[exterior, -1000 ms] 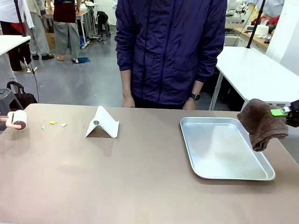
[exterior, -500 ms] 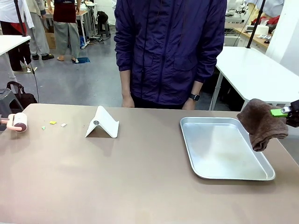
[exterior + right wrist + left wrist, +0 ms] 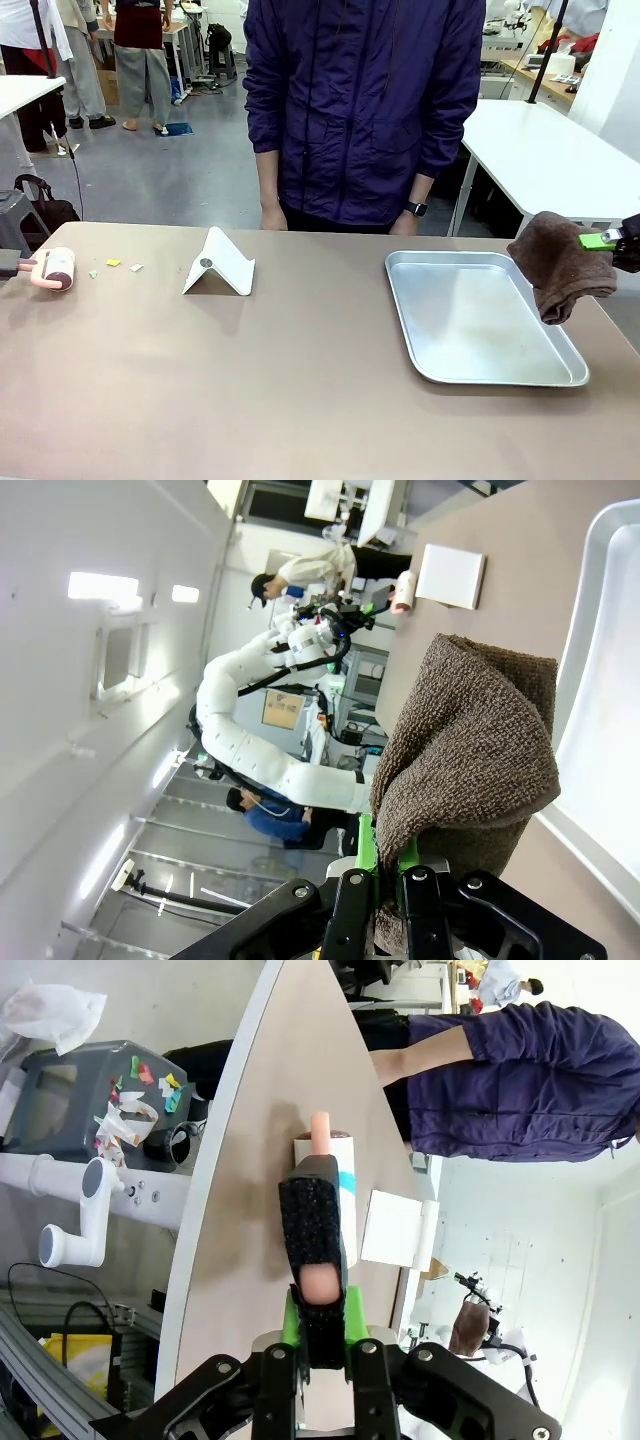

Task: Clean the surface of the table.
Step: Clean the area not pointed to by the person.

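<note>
Lint roller (image 3: 56,268) edged nearer paper scraps (image 3: 113,263) on table (image 3: 250,400); brown cloth (image 3: 555,265) unmoved.

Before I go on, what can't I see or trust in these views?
Left gripper: front view's left edge mostly cuts it off beside the pink-handled lint roller.
Right gripper fingertips: brown towelling cloth covers them in right wrist view.
Coloured scraps on the taupe table: too small to identify.

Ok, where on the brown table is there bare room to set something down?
The whole near strip of the matte brownish table is bare, widest between the white folded card stand and the shallow silver metal tray. The far-left corner is crowded: small coloured paper scraps beside the pink-handled lint roller. By the tray's right edge hangs a brown cloth.
</note>
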Controlling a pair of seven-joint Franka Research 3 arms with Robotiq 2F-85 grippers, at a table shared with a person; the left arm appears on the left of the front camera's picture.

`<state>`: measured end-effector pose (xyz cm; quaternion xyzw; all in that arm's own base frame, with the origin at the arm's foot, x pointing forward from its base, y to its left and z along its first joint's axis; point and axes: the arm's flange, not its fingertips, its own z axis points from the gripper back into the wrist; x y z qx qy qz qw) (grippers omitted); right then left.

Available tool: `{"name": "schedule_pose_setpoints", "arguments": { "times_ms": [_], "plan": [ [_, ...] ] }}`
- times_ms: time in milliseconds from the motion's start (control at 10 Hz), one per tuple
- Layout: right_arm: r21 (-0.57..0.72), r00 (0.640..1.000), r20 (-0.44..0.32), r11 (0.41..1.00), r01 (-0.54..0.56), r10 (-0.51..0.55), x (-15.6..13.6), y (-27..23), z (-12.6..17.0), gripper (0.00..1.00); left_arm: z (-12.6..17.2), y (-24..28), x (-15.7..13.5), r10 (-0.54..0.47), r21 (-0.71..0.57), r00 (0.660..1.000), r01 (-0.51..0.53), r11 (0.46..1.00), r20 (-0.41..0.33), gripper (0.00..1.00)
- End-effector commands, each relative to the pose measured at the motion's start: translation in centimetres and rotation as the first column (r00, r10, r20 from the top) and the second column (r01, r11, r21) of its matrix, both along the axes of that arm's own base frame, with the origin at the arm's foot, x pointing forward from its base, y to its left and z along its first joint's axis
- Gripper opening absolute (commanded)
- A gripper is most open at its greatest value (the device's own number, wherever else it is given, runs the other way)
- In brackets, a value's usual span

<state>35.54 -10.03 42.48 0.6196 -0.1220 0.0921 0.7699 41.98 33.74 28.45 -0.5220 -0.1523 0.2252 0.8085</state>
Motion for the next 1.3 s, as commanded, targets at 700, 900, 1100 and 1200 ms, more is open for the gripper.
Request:
{"name": "schedule_pose_setpoints", "arguments": {
  "times_ms": [700, 900, 1100, 1200],
  "plan": [
    [0.014, 1.000, 0.008, 1.000, 0.005, -0.005, 0.1, -0.1, 0.5, 0.08, -3.7, -7.2, 2.7, -0.158, 0.092, 0.983, 0.167, 0.982, -0.092, 0.18],
    [0.014, 1.000, 0.008, 1.000, 0.005, -0.005, 0.1, -0.1, 0.5, 0.08, -3.7, -8.6, 3.5, -0.188, 0.095, 0.977, 0.198, 0.976, -0.102, 0.18],
    [0.014, 1.000, 0.008, 1.000, 0.005, -0.005, 0.1, -0.1, 0.5, 0.08, -3.6, -10.7, 4.4, -0.235, 0.104, 0.966, 0.246, 0.964, -0.106, 0.18],
    [0.014, 1.000, 0.008, 1.000, 0.005, -0.005, 0.1, -0.1, 0.5, 0.08, -3.4, -11.6, 4.7, -0.250, 0.119, 0.962, 0.263, 0.958, -0.110, 0.18]
  ]
}}
